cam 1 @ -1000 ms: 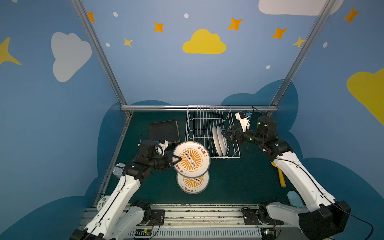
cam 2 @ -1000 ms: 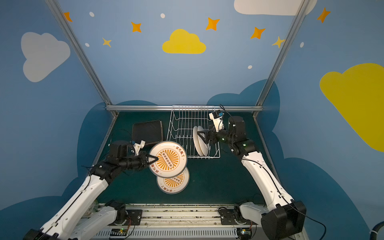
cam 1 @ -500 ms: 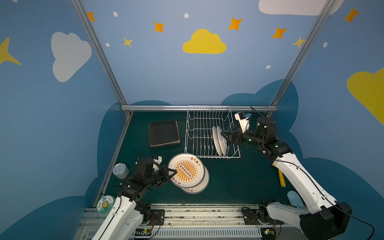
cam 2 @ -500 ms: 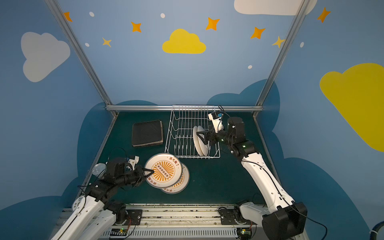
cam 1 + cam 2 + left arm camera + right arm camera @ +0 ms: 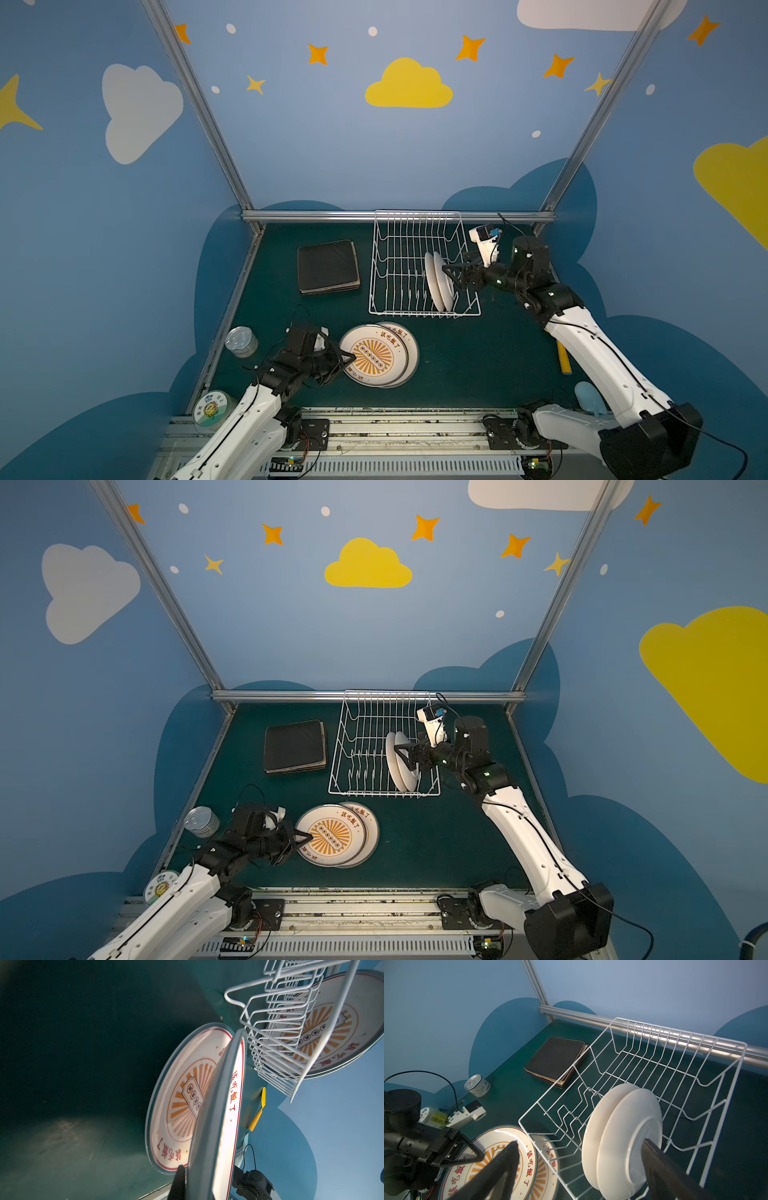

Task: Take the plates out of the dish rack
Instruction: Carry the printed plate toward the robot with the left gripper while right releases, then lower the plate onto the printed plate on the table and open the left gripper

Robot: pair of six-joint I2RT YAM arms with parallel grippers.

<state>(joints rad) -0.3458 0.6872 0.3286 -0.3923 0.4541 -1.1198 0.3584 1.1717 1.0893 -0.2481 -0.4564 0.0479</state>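
Note:
My left gripper (image 5: 349,358) is shut on the rim of a round plate with an orange centre (image 5: 374,353). It holds that plate tilted low over a matching plate (image 5: 410,347) lying flat on the green table. In the left wrist view the held plate (image 5: 212,1126) is edge-on. Two round white plates (image 5: 439,282) stand upright in the white wire dish rack (image 5: 399,266). My right gripper (image 5: 451,276) is open just right of them, with nothing between its fingers (image 5: 654,1159). A stack of black-backed square plates (image 5: 328,266) lies left of the rack.
A tin can (image 5: 241,341) and a sunflower-label tub (image 5: 212,409) stand at the front left, beside my left arm. A yellow spatula (image 5: 563,359) and a pale blue spatula (image 5: 590,397) lie under my right arm. The metal frame rail (image 5: 316,215) runs behind the rack.
My left arm has come down and towards the front, bringing the held plate low over the plate on the table. My right gripper has stayed open by the rack plates.

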